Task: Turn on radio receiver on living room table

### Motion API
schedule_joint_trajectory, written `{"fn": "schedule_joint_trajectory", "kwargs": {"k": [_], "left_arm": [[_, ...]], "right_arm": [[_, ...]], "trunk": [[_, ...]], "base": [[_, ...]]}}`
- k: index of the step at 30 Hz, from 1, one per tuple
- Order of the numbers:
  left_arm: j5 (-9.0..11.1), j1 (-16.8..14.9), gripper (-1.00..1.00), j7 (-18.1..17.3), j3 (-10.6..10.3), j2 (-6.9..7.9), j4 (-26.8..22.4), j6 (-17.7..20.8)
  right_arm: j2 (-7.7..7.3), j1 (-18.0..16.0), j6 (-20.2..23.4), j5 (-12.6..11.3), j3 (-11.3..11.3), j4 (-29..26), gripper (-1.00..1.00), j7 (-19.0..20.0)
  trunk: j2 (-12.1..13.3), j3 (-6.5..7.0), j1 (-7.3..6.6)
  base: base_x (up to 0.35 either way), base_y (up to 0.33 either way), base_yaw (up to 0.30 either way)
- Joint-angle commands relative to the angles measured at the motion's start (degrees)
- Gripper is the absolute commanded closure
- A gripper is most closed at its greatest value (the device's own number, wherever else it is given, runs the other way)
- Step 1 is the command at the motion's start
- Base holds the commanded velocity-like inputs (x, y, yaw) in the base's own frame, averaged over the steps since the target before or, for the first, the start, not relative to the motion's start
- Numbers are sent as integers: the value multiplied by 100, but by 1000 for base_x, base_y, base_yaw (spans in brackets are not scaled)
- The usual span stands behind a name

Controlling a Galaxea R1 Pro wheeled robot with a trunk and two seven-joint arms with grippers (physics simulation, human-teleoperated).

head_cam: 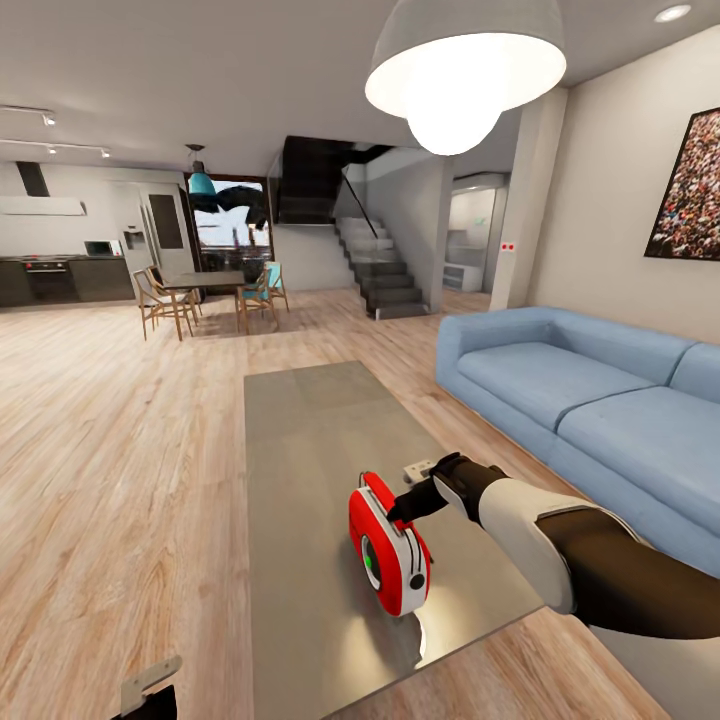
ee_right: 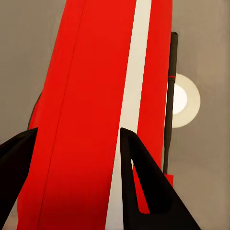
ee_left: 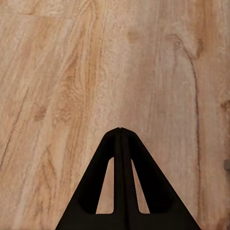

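The red radio receiver (head_cam: pixel 390 555) with white side trim and a round dial stands upright near the front end of the long grey glossy table (head_cam: pixel 310 430) in the living room. My right gripper (head_cam: pixel 398 512) reaches in from the right and sits against the radio's upper back side. In the right wrist view its black fingers (ee_right: pixel 139 177) stand apart, open, with the radio's red and white body (ee_right: pixel 91 96) right in front of them. My left gripper (ee_left: pixel 120 130) is shut, hanging over the wood floor (ee_left: pixel 57 72), low at the head view's left (head_cam: pixel 150 685).
A blue sectional sofa (head_cam: pixel 590 390) runs along the table's right side. A white dome pendant lamp (head_cam: pixel 460 70) hangs overhead and a framed crowd picture (head_cam: pixel 690 190) is on the beige wall. Farther back are a dining table with chairs (head_cam: pixel 205 285) and stairs (head_cam: pixel 385 270).
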Motion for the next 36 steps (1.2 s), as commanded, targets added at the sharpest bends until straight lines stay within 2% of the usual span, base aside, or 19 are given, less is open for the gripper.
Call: {"fn": "schedule_joint_trajectory", "kwargs": {"k": [1, 4, 5, 36], "left_arm": [[0, -1, 100, 1, 0, 0, 0, 0], [0, -1, 100, 2, 0, 0, 0, 0], [0, -1, 100, 2, 0, 0, -2, 0], [-41, -1, 100, 2, -9, 3, -2, -5]], "right_arm": [[2, 24, 6, -2, -51, 12, 100, 2], [3, 23, 6, -4, -51, 15, 100, 1], [3, 24, 4, -5, -51, 16, -100, 1], [3, 24, 1, 25, -51, 16, -100, -2]], "trunk": [[2, -2, 1], [2, -2, 1], [2, -2, 1], [2, -2, 1]], "base": [[0, 0, 0], [0, 0, 0], [0, 0, 0], [0, 0, 0]]}}
